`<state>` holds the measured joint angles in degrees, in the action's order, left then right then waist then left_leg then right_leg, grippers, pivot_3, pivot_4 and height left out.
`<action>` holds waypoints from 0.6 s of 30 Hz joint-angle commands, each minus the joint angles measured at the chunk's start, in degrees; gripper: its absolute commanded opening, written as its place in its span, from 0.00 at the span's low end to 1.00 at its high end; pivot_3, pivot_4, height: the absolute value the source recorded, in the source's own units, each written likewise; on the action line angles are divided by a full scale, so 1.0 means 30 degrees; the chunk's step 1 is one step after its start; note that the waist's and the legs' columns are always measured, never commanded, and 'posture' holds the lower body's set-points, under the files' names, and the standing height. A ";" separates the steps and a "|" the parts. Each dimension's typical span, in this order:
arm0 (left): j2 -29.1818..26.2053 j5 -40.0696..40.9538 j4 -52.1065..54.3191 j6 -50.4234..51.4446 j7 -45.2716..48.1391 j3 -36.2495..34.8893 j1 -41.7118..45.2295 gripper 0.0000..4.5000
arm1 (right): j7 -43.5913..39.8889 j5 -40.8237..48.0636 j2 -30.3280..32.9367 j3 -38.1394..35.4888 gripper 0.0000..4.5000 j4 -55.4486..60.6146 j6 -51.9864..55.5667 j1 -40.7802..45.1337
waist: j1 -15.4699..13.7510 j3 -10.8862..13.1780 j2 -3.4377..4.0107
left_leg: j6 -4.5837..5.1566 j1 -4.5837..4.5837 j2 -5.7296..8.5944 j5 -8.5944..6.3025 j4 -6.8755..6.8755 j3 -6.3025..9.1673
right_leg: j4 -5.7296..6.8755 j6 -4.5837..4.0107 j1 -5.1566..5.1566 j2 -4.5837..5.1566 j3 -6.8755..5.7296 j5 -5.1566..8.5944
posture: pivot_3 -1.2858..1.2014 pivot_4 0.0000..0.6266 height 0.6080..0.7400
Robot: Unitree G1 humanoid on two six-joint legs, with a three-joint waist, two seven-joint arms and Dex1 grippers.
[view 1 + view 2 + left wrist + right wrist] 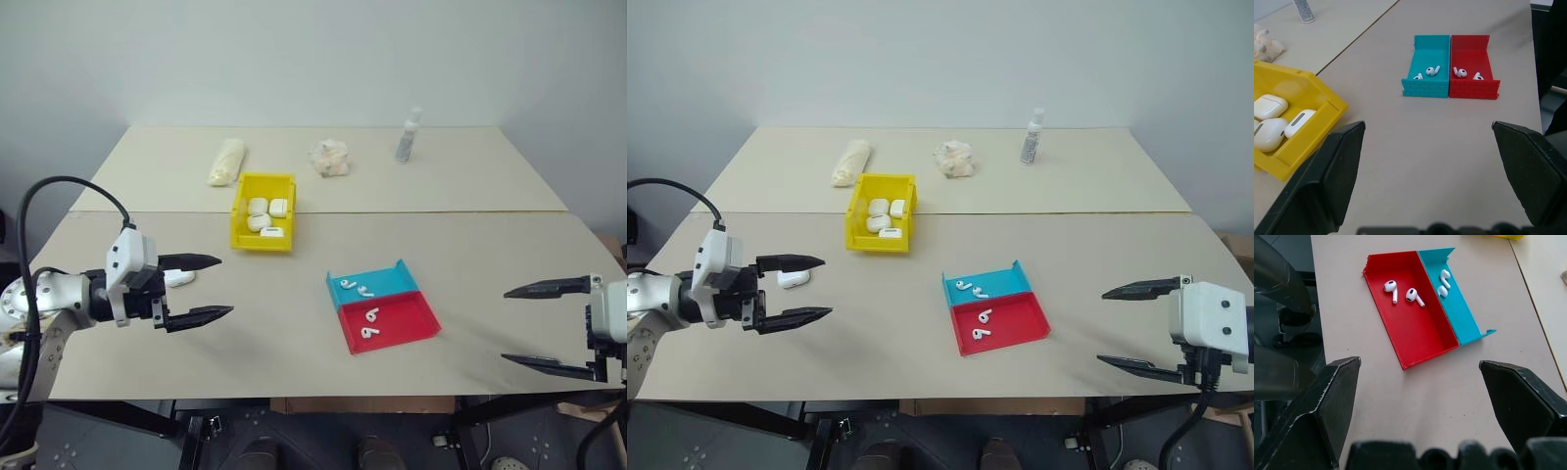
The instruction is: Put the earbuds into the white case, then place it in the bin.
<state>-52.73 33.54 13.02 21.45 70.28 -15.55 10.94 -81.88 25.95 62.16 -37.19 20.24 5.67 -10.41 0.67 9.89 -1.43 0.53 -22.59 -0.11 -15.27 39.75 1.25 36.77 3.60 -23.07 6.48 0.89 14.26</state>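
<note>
Earbuds point(1400, 293): four tiny glossy white buds with short stems; two lie in the red half of the tray, two in the blue half point(1443, 282).
Tray point(400, 324): shallow, blue and red, at about 4 o'clock from the bin, well apart from it.
White case point(793, 279): small, rounded, glossy; lies on the surface just beside the left fingers, at 8 o'clock from the bin.
Bin point(240, 211): bright yellow, tall walls; several white cases lie inside.
Left fingers point(199, 288): spread wide, gripping nothing.
Right fingers point(545, 326): spread wide, empty, at 3 o'clock from the tray.
Writing: none readable; the small bottle point(408, 136) at the far edge carries a label too small to read.
</note>
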 commanded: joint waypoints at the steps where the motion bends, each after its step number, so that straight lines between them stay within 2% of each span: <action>1: -0.0115 -0.0303 0.0574 -0.0503 -0.0447 -0.0398 -0.0182 1.00 | 0.0046 0.0143 0.0125 -0.0396 1.00 0.0288 -0.0149 0.0029 | 0.0000 0.0000 0.0000 | 0.0000 0.0000 0.0000 0.0000 -0.0001 0.0000 | -0.0002 0.0000 0.0000 0.0000 0.0001 0.0000 | 0.52 0.24 1.00; 12: -0.0312 -0.1158 0.0777 -0.1023 -0.1337 -0.0851 -0.1129 1.00 | 0.0293 0.0106 0.0224 0.0140 1.00 0.0024 -0.0147 0.0301 | 0.0000 0.0000 0.0000 | 0.0001 0.0002 -0.0004 -0.0001 -0.0002 -0.0002 | -0.0001 -0.0001 0.0000 0.0000 0.0002 0.0001 | 0.52 0.24 1.00; 16: -0.0561 -0.1751 0.1508 0.0255 -0.3107 -0.0914 -0.1153 1.00 | 0.0496 0.0121 0.0387 0.0459 1.00 -0.0153 -0.0008 0.0808 | 0.0003 0.0000 0.0000 | 0.0001 0.0002 -0.0006 -0.0001 -0.0001 0.0001 | -0.0001 -0.0001 0.0000 0.0000 0.0002 0.0001 | 0.52 0.24 1.00; 18: -0.0973 -0.1795 0.2332 0.2143 -0.4452 -0.0863 -0.1012 1.00 | 0.0467 0.0148 0.0358 0.0429 1.00 -0.0104 0.0071 0.0780 | 0.0003 0.0000 -0.0001 | 0.0002 0.0003 -0.0005 -0.0002 -0.0005 0.0002 | -0.0001 -0.0001 -0.0001 0.0000 0.0002 0.0001 | 0.52 0.24 1.00</action>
<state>-54.05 28.51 16.90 24.19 60.11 -16.69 7.37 -80.91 25.92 62.28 -34.71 19.40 5.69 -8.48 0.68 9.89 -1.43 0.54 -22.59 -0.12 -15.27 39.73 1.26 36.76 3.60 -23.07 6.48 0.90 14.26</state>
